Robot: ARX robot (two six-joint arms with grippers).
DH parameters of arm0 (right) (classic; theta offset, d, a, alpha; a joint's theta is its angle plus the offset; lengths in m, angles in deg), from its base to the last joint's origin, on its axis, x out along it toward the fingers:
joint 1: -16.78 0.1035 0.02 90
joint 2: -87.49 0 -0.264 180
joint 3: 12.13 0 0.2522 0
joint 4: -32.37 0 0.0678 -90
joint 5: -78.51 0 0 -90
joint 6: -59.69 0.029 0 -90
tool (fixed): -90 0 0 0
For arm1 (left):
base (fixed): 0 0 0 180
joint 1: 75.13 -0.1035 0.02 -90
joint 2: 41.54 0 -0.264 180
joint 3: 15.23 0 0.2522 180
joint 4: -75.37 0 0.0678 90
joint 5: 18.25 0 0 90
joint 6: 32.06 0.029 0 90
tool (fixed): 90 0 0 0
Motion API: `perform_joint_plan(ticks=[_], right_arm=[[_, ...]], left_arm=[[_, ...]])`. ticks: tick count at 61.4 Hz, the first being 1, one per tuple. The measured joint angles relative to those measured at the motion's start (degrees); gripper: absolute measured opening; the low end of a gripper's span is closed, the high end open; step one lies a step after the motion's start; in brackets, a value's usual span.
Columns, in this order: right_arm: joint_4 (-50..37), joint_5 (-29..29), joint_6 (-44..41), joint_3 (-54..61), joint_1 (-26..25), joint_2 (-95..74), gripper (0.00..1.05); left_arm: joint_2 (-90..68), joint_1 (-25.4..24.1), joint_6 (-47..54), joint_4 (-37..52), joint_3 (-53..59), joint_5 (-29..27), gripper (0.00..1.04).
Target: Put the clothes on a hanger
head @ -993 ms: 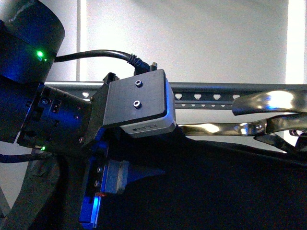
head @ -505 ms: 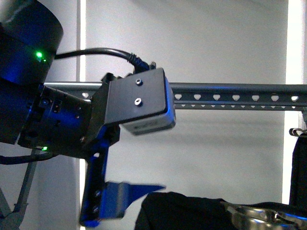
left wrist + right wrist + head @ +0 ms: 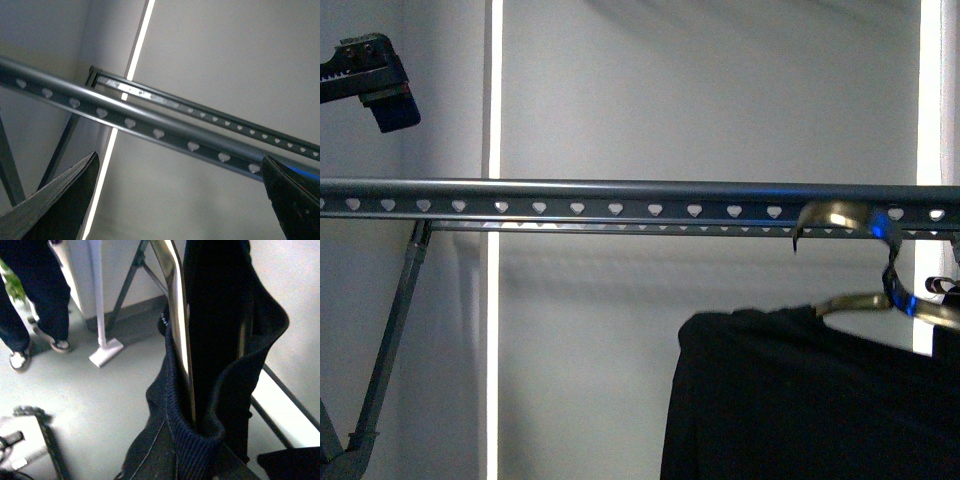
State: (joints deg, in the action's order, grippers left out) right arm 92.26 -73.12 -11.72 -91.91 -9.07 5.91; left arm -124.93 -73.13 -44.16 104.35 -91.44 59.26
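Note:
The hanger, a grey holed rail [image 3: 620, 195], runs across the front view and shows in the left wrist view [image 3: 150, 127]. The clothes, a black T-shirt [image 3: 790, 400], hang on a shiny metal frame whose hook [image 3: 840, 213] sits in front of the rail at the right. In the right wrist view the shirt's ribbed collar [image 3: 187, 440] wraps the shiny frame bar [image 3: 177, 315]. My right gripper [image 3: 210, 462] is shut on the clothes, its jaws hidden by fabric. My left gripper [image 3: 182, 200] is open and empty above the rail, with dark fingers [image 3: 60, 200] wide apart.
A dark part of my left arm [image 3: 375, 70] sits at the top left above the rail. A slanted strut [image 3: 390, 340] stands at the left. A second holed rail [image 3: 210, 115] runs behind. A person's legs [image 3: 30, 290] and a white pole base [image 3: 105, 352] are on the floor.
My left arm, which filled the left of the front view, has moved up and away to the left. The shirt on its shiny frame rose, and the hook is now in front of the rail.

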Motion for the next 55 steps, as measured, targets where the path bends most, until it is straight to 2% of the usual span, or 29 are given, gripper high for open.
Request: perform_joint_plan(ticks=[8,13,15,18,21,26,38,45,51,55], right_arm=[[-2.6,-3.1,12.9,-0.8,0.3,2.0,0.04],[-7.8,-3.6,26.0,-1.2,0.7,3.5,0.04],[-8.9,-3.5,28.3,-1.3,0.9,3.7,0.04],[-11.2,-2.9,36.2,-1.6,1.2,4.2,0.04],[-12.7,-2.1,40.9,-1.8,1.7,4.3,0.04],[-13.8,-0.4,49.6,-2.1,2.6,4.1,0.04],[-25.9,4.1,73.5,-2.2,6.1,1.9,0.04],[-32.5,5.7,83.5,-3.5,7.4,-0.3,0.04],[-37.4,8.8,92.7,-6.8,9.0,-3.6,0.04],[-38.7,10.1,95.9,-8.2,9.6,-5.1,0.04]], left_arm=[[0.1,1.4,0.4,-1.3,0.2,1.1,0.98],[0.6,3.0,-0.1,-1.6,0.5,3.9,0.98],[1.2,3.3,0.7,-4.0,0.3,4.9,0.96],[4.2,4.1,3.8,-14.6,0.2,6.1,0.87],[7.5,4.7,6.4,-21.5,2.2,6.0,0.80],[13.9,5.9,9.1,-26.9,8.3,4.6,0.68],[28.3,4.3,11.4,-19.5,29.6,6.1,0.21],[31.1,3.3,11.6,-17.1,36.3,7.2,0.02],[35.3,2.4,11.8,-15.0,42.1,8.3,0.04],[36.7,0.5,11.8,-14.6,44.0,11.4,0.04]])
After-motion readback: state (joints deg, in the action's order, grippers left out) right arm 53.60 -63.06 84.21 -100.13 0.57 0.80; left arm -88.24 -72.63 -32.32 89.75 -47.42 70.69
